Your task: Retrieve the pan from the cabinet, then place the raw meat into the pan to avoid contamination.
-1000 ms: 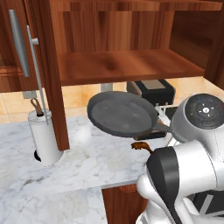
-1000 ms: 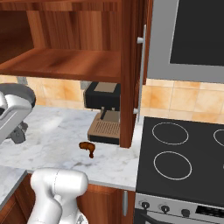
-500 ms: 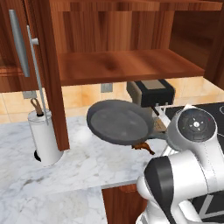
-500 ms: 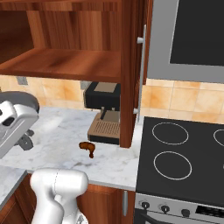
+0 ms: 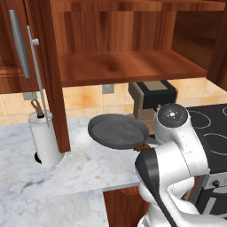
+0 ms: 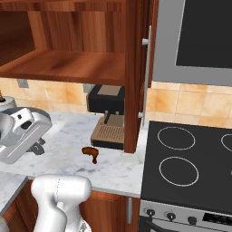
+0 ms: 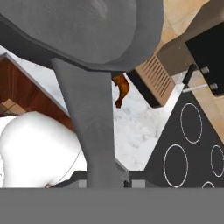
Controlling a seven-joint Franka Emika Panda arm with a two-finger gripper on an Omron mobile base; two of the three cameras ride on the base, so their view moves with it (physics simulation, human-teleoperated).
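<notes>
Gripped by its handle in the end effector (image 7: 103, 183), the pan (image 5: 117, 131) has been lowered, now hovering beside the raw meat (image 6: 90, 152) near the tabletop's (image 6: 115, 165) front edge.

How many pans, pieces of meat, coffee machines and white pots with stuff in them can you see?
pan: 1
raw meat: 1
coffee machine: 1
white utensil holder: 1
Total: 4
</notes>
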